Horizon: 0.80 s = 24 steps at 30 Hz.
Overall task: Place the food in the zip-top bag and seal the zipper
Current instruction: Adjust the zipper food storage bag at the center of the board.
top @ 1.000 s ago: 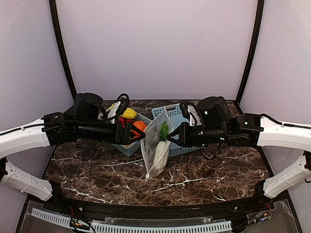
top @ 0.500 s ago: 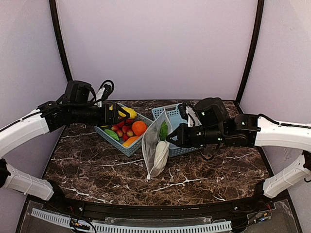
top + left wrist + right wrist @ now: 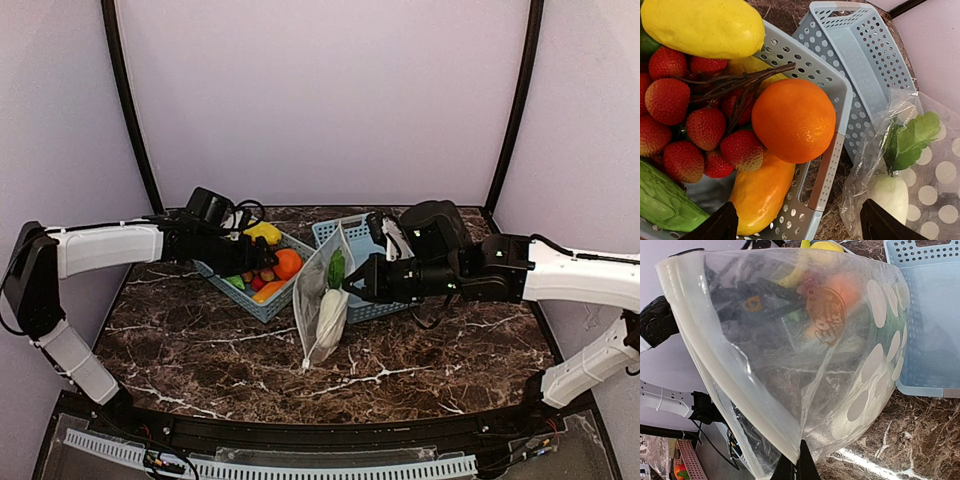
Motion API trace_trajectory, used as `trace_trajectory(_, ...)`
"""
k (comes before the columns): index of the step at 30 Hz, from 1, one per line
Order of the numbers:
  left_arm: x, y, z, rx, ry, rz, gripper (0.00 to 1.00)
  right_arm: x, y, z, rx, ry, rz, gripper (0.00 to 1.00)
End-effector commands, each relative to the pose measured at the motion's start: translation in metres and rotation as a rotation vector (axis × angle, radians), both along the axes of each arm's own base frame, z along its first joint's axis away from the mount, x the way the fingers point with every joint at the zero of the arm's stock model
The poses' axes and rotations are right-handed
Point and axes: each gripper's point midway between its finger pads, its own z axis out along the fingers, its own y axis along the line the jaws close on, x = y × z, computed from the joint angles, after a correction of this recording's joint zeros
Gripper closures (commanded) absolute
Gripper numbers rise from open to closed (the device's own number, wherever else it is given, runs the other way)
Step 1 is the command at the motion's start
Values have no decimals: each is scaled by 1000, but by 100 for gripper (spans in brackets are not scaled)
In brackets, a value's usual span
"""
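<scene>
Jaws wide and empty, the left tool hovers over the orange in the basket; the right tool pinches the bag by its mouth edge, holding it upright beside the basket; the orange looks light, hard and slick, best gripped across its middle.

- Left of zip-top bag: fruit basket, just beside, obstructs.
- Right: second basket and right gripper obstruct.
- In front: bare table, free passage.

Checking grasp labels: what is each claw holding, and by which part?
Right claw pinches the zip-top bag by its mouth edge. Left claw, open over the basket, holds nothing.
</scene>
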Motion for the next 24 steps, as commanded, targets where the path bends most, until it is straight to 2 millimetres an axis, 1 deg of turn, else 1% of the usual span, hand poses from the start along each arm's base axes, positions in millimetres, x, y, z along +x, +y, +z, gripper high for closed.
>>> trace_trajectory(1, 10, -18, -4, -60, 11, -42, 15, 5, 5, 4, 19, -20, 6, 100)
trace_trajectory(2, 13, -19, -4, -67, 4, -41, 15, 5, 5, 4, 19, -20, 6, 100)
trace_trajectory(3, 15, -21, -8, -66, 12, -42, 16, 5, 6, 4, 20, -20, 7, 100)
trace_trajectory(4, 18, -23, -7, -73, 5, -40, 16, 6, 6, 4, 19, -19, 5, 100)
trace_trajectory(5, 20, -24, -14, -65, 15, -37, 16, 6, 6, 4, 19, -19, 7, 100)
trace_trajectory(6, 23, -25, -13, -66, 10, -36, 16, 7, 7, 4, 18, -17, 8, 100)
trace_trajectory(7, 25, -26, -19, -59, 19, -33, 16, 7, 8, 4, 19, -18, 11, 100)
trace_trajectory(8, 27, -27, -18, -60, 19, -30, 16, 7, 8, 4, 19, -18, 14, 100)
trace_trajectory(9, 29, -27, -24, -55, 28, -27, 16, 7, 9, 5, 19, -17, 15, 100)
trace_trajectory(11, 33, -29, -25, -55, 28, -23, 17, 7, 10, 5, 20, -18, 21, 100)
trace_trajectory(14, 38, -29, -23, -53, 11, -12, 23, 8, 11, 4, 17, -17, 23, 100)
trace_trajectory(18, 44, -28, -25, -38, -2, -1, 23, 8, 11, 2, 16, -11, 21, 100)
trace_trajectory(20, 45, -30, -32, -30, 13, -4, 23, 9, 11, 2, 15, -14, 22, 100)
trace_trajectory(24, 50, -32, -38, -24, 20, -3, 22, 10, 11, 2, 14, -16, 22, 100)
